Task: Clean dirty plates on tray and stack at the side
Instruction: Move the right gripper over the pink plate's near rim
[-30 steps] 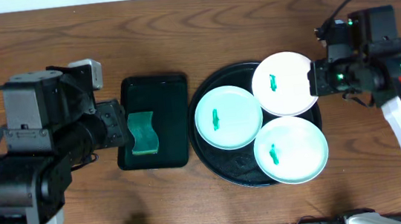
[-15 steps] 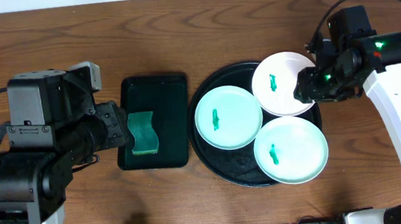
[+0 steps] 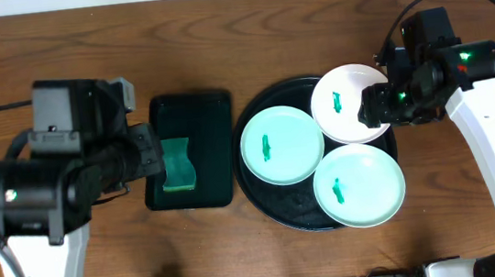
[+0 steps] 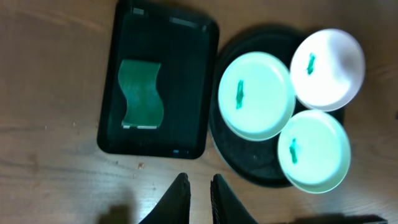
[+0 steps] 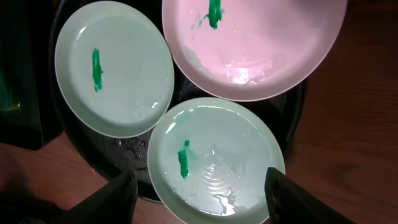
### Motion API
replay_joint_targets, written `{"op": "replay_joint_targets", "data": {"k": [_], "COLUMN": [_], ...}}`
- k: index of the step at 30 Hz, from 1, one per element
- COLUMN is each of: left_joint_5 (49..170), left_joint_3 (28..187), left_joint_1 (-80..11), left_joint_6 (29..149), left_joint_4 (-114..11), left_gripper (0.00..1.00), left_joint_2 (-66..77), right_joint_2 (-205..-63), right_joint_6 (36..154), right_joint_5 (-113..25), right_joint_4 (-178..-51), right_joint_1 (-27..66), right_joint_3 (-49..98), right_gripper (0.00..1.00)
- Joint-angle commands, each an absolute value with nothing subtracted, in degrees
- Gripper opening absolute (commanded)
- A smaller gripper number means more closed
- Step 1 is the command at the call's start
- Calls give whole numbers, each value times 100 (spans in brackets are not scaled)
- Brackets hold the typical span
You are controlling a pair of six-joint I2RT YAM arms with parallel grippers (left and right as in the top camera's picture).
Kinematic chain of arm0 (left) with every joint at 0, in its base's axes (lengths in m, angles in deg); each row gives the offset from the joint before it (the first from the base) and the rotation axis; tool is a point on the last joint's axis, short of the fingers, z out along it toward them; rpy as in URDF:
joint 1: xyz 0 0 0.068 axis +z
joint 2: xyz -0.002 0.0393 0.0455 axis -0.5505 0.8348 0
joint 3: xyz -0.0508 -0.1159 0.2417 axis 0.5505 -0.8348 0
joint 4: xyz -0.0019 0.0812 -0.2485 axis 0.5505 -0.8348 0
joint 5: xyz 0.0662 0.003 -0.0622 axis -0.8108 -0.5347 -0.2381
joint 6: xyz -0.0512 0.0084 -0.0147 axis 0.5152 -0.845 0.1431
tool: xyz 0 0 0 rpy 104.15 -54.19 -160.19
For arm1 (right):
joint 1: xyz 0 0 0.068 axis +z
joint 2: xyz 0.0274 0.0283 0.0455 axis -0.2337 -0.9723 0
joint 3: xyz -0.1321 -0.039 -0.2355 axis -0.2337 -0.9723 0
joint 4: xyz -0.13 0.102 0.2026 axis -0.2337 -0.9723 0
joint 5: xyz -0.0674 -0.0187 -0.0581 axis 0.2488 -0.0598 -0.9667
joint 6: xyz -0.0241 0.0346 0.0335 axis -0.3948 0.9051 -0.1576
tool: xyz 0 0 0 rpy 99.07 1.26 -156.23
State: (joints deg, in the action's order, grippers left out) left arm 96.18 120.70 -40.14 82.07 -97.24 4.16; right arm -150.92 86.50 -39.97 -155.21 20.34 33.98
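Currently right fingers (image 5: 109, 202) spread wide above dirty plates (image 5: 214, 158) on tray (image 5: 132, 148); left fingers (image 4: 177, 200) nearly together

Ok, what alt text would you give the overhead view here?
Three green-smeared plates, two mint plates and a white plate, sit on a round black tray. The right end effector is over the white plate's rim. The left end effector is at the edge of a rectangular tray holding a green sponge.
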Motion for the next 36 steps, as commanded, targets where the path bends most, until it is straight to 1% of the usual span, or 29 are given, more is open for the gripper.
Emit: {"op": "replay_joint_targets", "data": {"k": [1,7,11,15,22,26,27,31,32,33,34,35,36], "left_joint_5": [9581,9275,9221,9218,9216,9172,9118,8818,8786,8788,8792,8790,8790], "left_joint_3": [11801,11380,11288,11288,11286,11286,11286,11286,11286,11286,11286,11286,11286], "left_joint_1": [-3984,-3984,-3984,-3984,-3984,-3984,-3986,-3984,-3984,-3984,-3984,-3984,-3984], "left_joint_6": [8213,8215,8218,8220,8220,8218,8215,8218,8218,8218,8220,8218,8218], "left_joint_4": [-9724,-9577,-9562,-9562,-9512,-9405,-9378,-9330,-9311,-9258,-9180,-9079,-8974], "left_gripper": [14,15,15,14,17,17,23,26,29,30,33,37,43], "left_joint_2": [532,735,847,912,941,941,941,941,941,941,941,941,941], "right_joint_2": [-15079,-15079,-15079,-15079,-15081,-15081,-15081,-15081,-15081,-15081,-15081,-15081,-15081], "right_joint_6": [8631,8808,9249,9551,9689,9874,9894,9898,9901,9898,9901,9901,9898], "right_joint_5": [-4013,-4015,-4013,-4010,-4072,-4858,-5016,-5149,-5145,-5147,-5145,-5114,-5046], "right_joint_4": [-15547,-15567,-15670,-15567,-14378,-13604,-13440,-12721,-12551,-12358,-12188,-12017,-11840], "right_joint_1": [2074,2074,2083,2246,2974,3197,3213,3223,3232,3237,3234,3232,3232], "right_joint_3": [3486,3486,3484,3348,2660,2164,2061,1681,1606,1534,1488,1440,1383], "right_gripper": [62,63,56,53,53,53,54,52,56,63,78,99,99]}}
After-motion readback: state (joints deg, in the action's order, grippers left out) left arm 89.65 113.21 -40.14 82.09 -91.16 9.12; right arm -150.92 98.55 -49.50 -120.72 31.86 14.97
